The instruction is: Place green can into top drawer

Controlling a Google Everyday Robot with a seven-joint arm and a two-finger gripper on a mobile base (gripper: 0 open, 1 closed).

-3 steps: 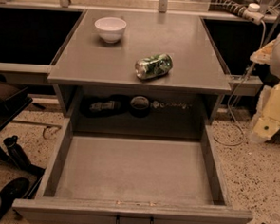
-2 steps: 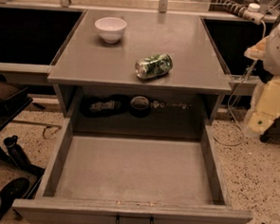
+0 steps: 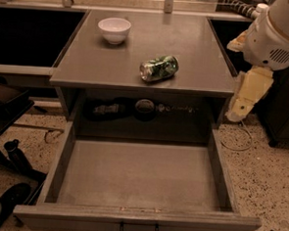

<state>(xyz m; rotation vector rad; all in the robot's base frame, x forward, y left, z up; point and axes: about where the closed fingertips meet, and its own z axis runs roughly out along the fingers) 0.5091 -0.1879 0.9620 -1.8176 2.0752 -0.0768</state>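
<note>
The green can (image 3: 159,68) lies on its side on the grey cabinet top (image 3: 188,41), right of centre near the front edge, its silver end facing left. The top drawer (image 3: 140,178) is pulled fully open below, its flat grey floor bare and its dark handle (image 3: 139,230) on the front panel. My gripper (image 3: 239,109) hangs pointing down at the end of the white arm (image 3: 279,32), beside the cabinet's right front corner. It is to the right of the can and apart from it, holding nothing that I can see.
A white bowl (image 3: 114,29) stands at the back left of the cabinet top. Dark objects (image 3: 144,106) lie in the recess behind the drawer. A cable (image 3: 236,140) loops on the speckled floor at right. Dark shoes and chair legs (image 3: 6,163) are at left.
The arm has swung in from the right edge toward the cabinet, bringing the gripper closer to its right front corner. The can, bowl and drawer have not moved.
</note>
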